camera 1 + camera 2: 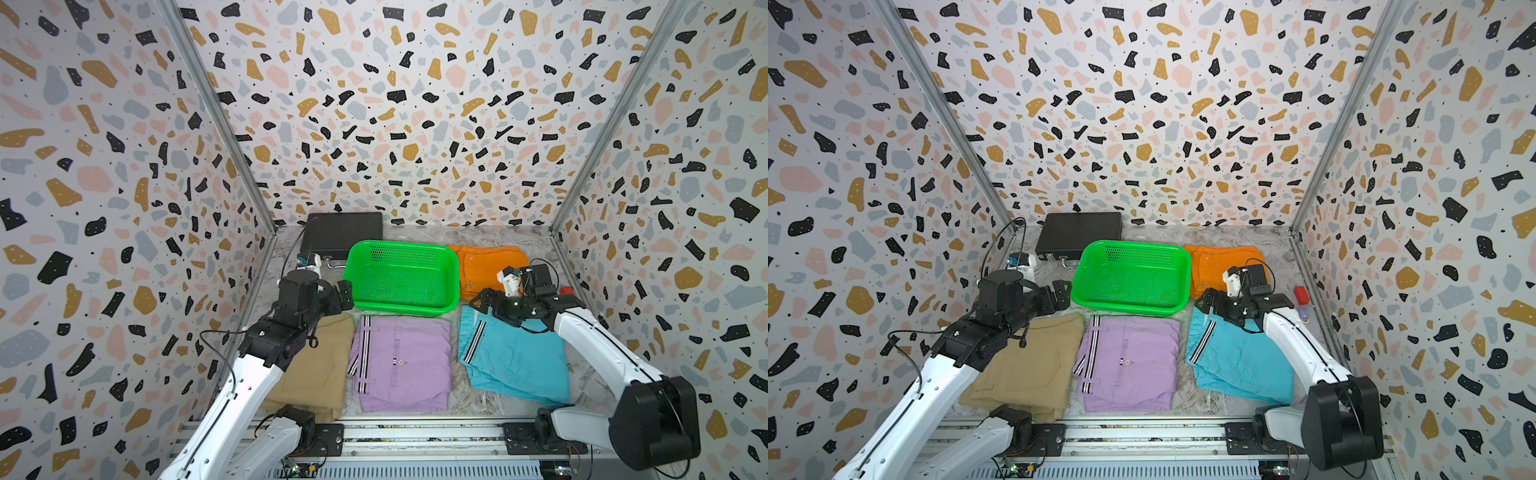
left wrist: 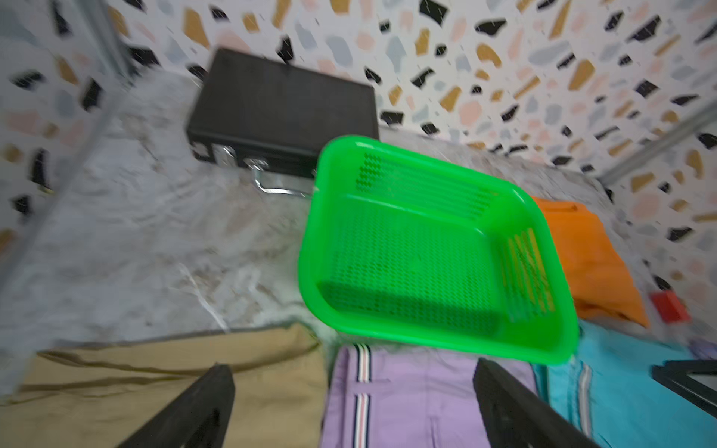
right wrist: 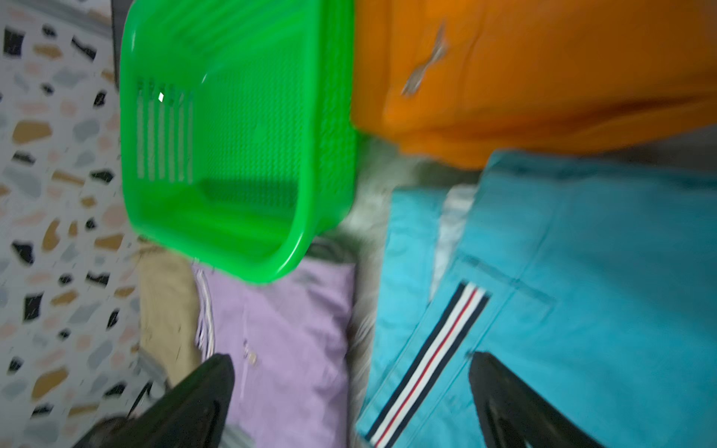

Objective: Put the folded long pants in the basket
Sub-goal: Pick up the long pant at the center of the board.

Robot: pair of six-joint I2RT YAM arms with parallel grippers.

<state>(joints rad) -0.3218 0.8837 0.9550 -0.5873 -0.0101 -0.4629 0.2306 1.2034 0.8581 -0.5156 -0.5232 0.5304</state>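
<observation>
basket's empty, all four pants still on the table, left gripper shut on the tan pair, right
No: the left gripper is open, holding nothing, as the left wrist view shows. The basket is empty; the tan, lilac, turquoise and orange pants all lie on the table.

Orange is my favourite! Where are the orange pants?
In both top views the bright orange folded pants lie at the back right, beside the bright green plastic mesh basket and behind the turquoise folded pants.
</observation>
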